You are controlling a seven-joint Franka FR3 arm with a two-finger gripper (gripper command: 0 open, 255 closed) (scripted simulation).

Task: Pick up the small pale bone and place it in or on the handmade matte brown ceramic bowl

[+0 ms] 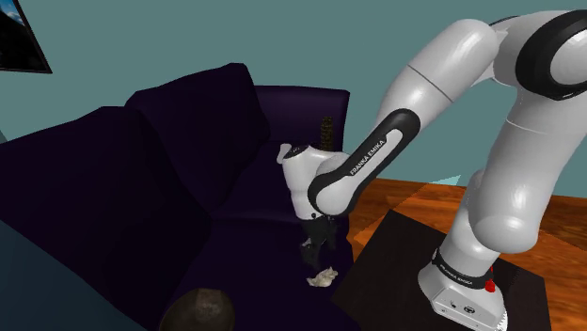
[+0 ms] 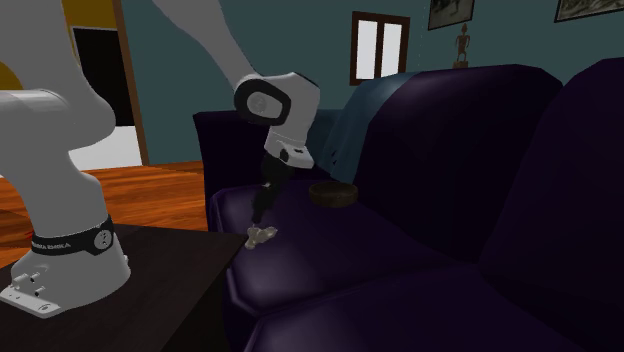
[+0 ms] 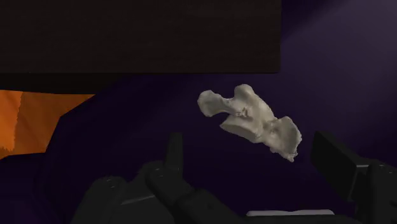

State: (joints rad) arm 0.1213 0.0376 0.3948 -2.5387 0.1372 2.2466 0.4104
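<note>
Nearest me is the black stand on an orange wooden floor, its edge just beside the front of a dark purple sofa. From it the white arm bends down over the seat cushion. The black gripper points down at the cushion's front edge. In the wrist view I read its fingers as spread wide, clasping nothing. The small pale bone lies on its side on the cushion below the fingertips, in line with the gap between them and nearer one finger than the other, touching neither. In both exterior views I see a small gap between the fingertips and the bone. Farther along the same seat, well apart from the bone, stands the bowl, dark brown, shallow and upright. The bone lies outside it, and I cannot tell from its dim inside whether it holds anything. Behind the bowl rise the sofa's backrest cushions and armrest. Last comes the teal wall, with a framed picture hung on it and a small figurine showing above the backrest.
</note>
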